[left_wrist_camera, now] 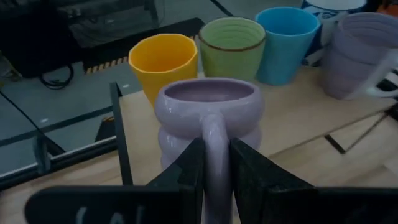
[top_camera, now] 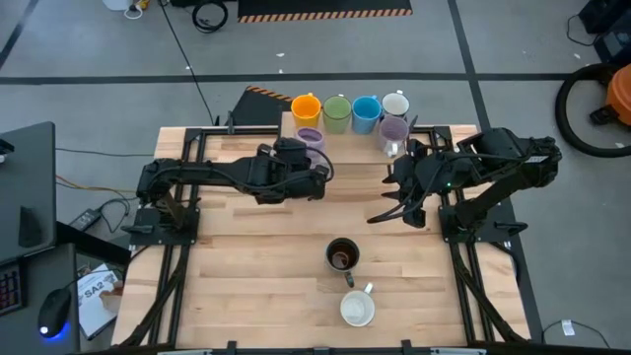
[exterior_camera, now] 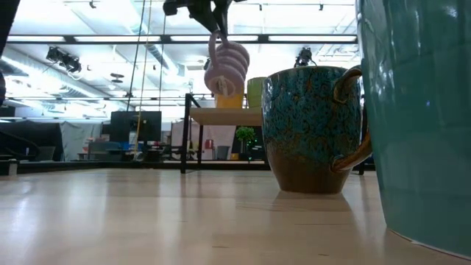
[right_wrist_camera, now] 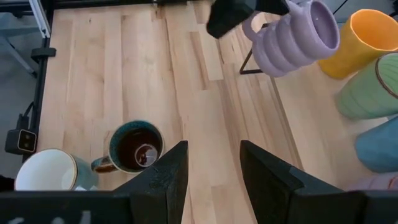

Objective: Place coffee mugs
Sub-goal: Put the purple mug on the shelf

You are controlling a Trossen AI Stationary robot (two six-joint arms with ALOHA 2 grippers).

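The left gripper [left_wrist_camera: 214, 168] pinches the thick looped handle of a glossy lilac ceramic mug with a bulging, stacked-ring body [left_wrist_camera: 208, 118], holding it tilted and clear of the pale, planked wooden worktop [top_camera: 256, 256]; in the low view the mug [exterior_camera: 226, 68] hangs in the air under the dark fingers. From above, this mug [top_camera: 310, 140] sits just in front of the row at the worktop's far edge.

That row runs along the back: a smooth orange tapered mug [top_camera: 306, 106], a ribbed green mug with a brown rim [top_camera: 337, 110], a plain blue tapered mug [top_camera: 367, 110], and a white mug [top_camera: 395, 103]. A second lilac mug, softly ribbed and pale [top_camera: 393, 131], stands just in front of the white one.

The right gripper [right_wrist_camera: 210, 171] hovers over bare wood with its two flat dark fingers spread apart and nothing between them, well apart from the row.

Nearer the front, a dark brown-lined mug with a speckled teal glaze, a brown base and a curved brown handle [top_camera: 342, 254] stands upright. Just in front of it is a cream-lined round mug with a teal outer wall [top_camera: 358, 308], its handle pointing toward the dark one.
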